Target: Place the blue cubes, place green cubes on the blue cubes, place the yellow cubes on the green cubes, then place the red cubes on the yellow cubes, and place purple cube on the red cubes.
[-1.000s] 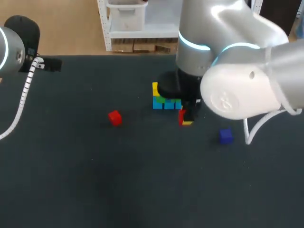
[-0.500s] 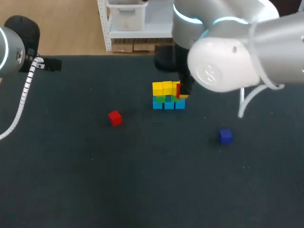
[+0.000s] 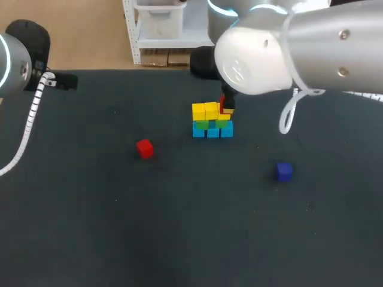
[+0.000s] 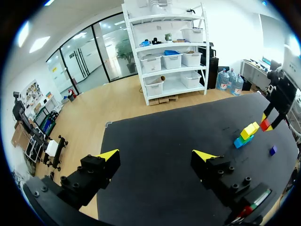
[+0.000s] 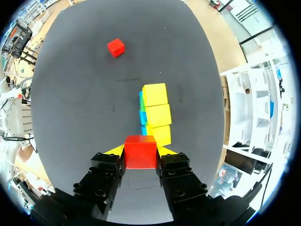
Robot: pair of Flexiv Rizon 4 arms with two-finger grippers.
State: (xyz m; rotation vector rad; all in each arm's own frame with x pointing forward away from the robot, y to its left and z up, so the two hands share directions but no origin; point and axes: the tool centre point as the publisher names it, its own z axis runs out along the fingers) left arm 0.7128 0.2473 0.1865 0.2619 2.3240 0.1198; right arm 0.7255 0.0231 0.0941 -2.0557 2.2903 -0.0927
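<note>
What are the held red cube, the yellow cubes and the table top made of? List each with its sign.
Red cube in the right claw: likely painted wood or hard plastic; even colour, crisp edges, no dent under the grip.
Yellow cubes: probably the same; flat, uniform faces.
Table top: seemingly a dark matte mat or cloth; no glare, texture too fine to tell.

"That right arm [image 3: 311,48]: fat rounded shells, silver-grey and white, a glowing cyan ring [image 3: 220,10], a thin white cable loop [image 3: 286,119]."

"The left arm [image 3: 11,75] matches: grey shell, cyan band [image 3: 8,60], black cap [image 3: 27,36], ribbed white hose [image 3: 29,122]. The left gripper [image 4: 156,155] and right gripper [image 5: 140,150] have black blocky fingers [image 4: 91,174], screw-studded, with yellow wedge tips [image 4: 109,154]."
</note>
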